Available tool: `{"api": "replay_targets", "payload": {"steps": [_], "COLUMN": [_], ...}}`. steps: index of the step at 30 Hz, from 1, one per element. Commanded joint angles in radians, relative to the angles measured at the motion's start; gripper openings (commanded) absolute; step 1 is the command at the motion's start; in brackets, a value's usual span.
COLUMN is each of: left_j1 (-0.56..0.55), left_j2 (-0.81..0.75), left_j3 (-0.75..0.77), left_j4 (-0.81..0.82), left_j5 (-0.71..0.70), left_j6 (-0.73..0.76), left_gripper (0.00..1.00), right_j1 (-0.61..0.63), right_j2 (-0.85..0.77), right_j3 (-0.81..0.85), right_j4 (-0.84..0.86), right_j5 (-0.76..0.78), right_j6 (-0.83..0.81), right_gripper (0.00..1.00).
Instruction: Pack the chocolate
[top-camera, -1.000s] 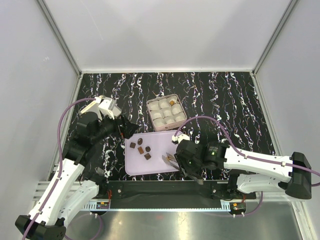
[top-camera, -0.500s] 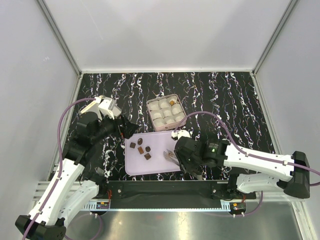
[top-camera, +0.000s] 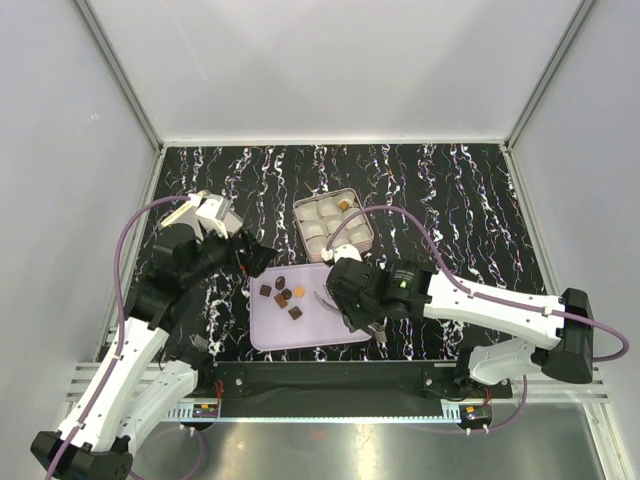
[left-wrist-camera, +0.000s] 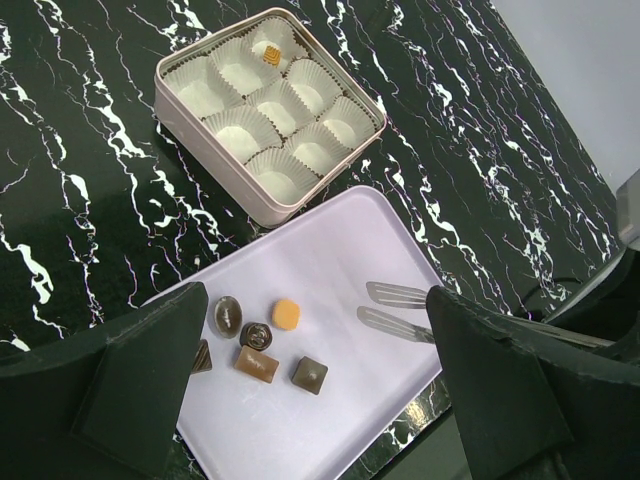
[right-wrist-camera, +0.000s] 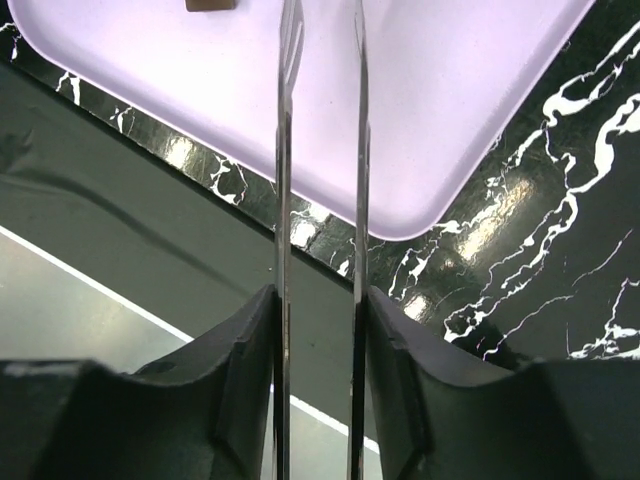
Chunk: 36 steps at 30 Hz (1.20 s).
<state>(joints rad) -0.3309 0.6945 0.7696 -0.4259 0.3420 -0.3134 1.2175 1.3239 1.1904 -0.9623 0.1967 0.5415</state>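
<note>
Tongs (left-wrist-camera: 398, 293) hang over the tray with their two thin blades a little apart and nothing between them, tips at about 3 o'clock from the chocolates (left-wrist-camera: 286, 313) in the top view. The pieces sit in a loose cluster toward the tray's 10 o'clock corner: one orange, the rest brown, and one half hidden behind a finger in the left wrist view. One more tan piece already sits in a paper cup (left-wrist-camera: 271, 55) in a corner of the tin.

I'd judge them light, stiff and smooth, likely to skid on the slick tray (left-wrist-camera: 330, 240) or shoot out of metal blades if pinched hard. Taking each across its flat sides, low and square, looks safest; the rounded ones seem the trickiest.

From the tray, the tin (left-wrist-camera: 165, 100) stands at 1 o'clock, just beside it on the marbled table (top-camera: 450, 200), its other cups empty. The right gripper (right-wrist-camera: 318, 300) is clamped on the tongs' shanks. The left gripper (top-camera: 248, 256) hovers at the tray's 10 o'clock edge, spread wide and empty.
</note>
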Motion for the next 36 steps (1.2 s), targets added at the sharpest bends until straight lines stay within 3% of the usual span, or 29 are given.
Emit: {"api": "replay_targets", "payload": {"steps": [1,14,21,36], "left_j1": [0.007,0.010,0.029,0.084], "left_j2": [-0.013,-0.016,-0.001,0.051], "left_j3": [0.011,0.025,0.056,0.057], "left_j4": [0.038,-0.016,-0.114,-0.113], "left_j5": [0.015,-0.127,-0.385,-0.313], "left_j6": [0.002,-0.007,-0.047,-0.072], "left_gripper": [0.99,0.99,0.99,0.99], "right_j1": [0.008,0.008,0.005,0.005], "right_j2": [0.017,0.179,0.208,0.241], "right_j3": [0.044,0.109,0.080,0.037], "right_j4": [0.071,0.188,0.238,0.247], "right_j5": [0.006,0.012,0.004,0.006], "right_j6": [-0.049,-0.137,-0.135,-0.133], "right_gripper": [0.46,0.49,0.49,0.48]}}
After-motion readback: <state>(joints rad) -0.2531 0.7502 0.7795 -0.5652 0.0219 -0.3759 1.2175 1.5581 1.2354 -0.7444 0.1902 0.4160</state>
